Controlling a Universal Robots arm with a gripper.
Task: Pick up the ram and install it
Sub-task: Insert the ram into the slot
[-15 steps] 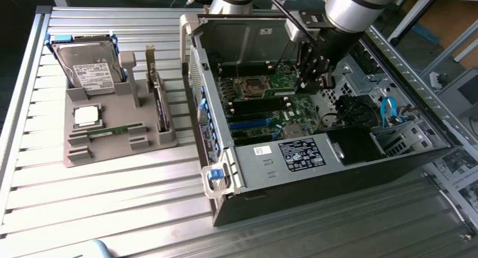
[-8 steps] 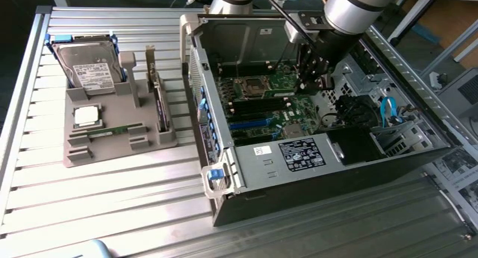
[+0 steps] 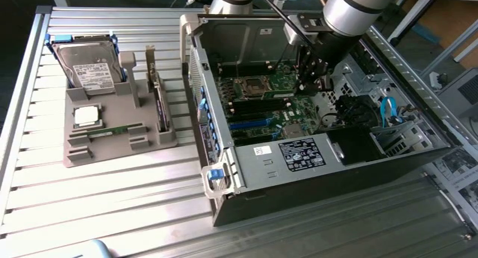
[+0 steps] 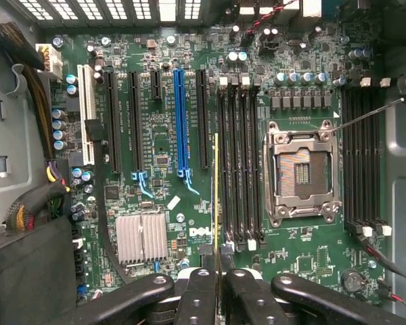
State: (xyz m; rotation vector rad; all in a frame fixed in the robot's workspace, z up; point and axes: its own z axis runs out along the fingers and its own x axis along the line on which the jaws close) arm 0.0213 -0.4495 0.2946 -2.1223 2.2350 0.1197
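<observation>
**Robot claw holds a memory stick edge-on over an open computer's motherboard**

The robot arm (image 3: 351, 12) reaches down into an open computer case (image 3: 314, 179) that lies on its side on a slatted metal table (image 3: 112, 213). The landmark here is the empty, metal-framed processor socket (image 4: 301, 172) on the green motherboard (image 4: 162, 162).

In the wrist view, the black gripper (image 4: 216, 276) is clamped on the ram (image 4: 216, 203). The stick is seen edge-on as a thin yellowish-green line running out from between the two fingers (image 4: 199, 279). It hangs above the board beside the socket, over the outer edge of a bank of long black memory slots (image 4: 240, 169). That bank sits between the socket and a blue expansion slot (image 4: 179, 122). The stick runs parallel to these slots. Whether it touches the board cannot be told.

A second bank of black slots (image 4: 362, 156) lies on the socket's opposite side. A finned silver heat sink (image 4: 141, 237) sits beyond the blue slot, further from the socket.

In the exterior view, well away from the socket and outside the case, a gray holder (image 3: 82, 151) stands on the table. It carries a silver hard drive (image 3: 89, 67), a square silver chip (image 3: 87, 115) and another narrow green board (image 3: 112, 130) standing on its long edge.
</observation>
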